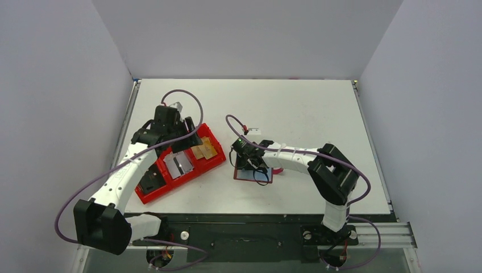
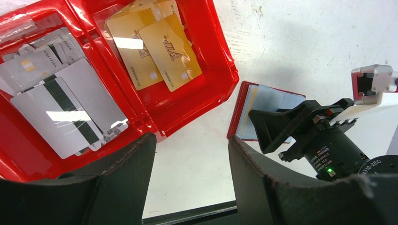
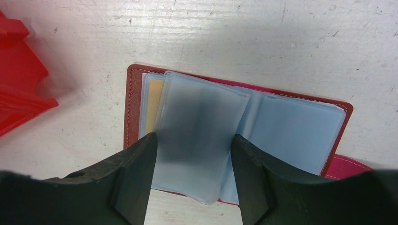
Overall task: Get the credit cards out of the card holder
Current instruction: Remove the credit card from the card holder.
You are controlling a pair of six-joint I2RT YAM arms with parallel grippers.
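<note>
Several gold-tan plastic credit cards [image 2: 159,51] lie overlapping, printed faces up, in the end compartment of a bright-red three-compartment plastic tray [image 2: 213,51]. The middle compartment next to them holds white cards with a dark stripe [image 2: 70,117]. The left gripper [image 2: 190,154] hovers over the tray's edge on that side, its black fingers spread wide with nothing between them.

Near the tray's card end, with a strip of bare white table [image 1: 295,114] between them, the small dark-red bifold card holder [image 3: 295,131] lies opened flat, its grey-blue pockets facing up. The right gripper [image 3: 193,145] hangs low over it. Its fingers stand apart, one on either side of a translucent sleeve leaf [image 3: 197,117] that rises from the holder's fold. Whether they press on that leaf or merely flank it cannot be told, as the leaf is blurred so close to the lens.

One more gold-tan card [image 3: 154,108] sits in the holder's left pocket, only a narrow strip of it showing past the raised leaf.
</note>
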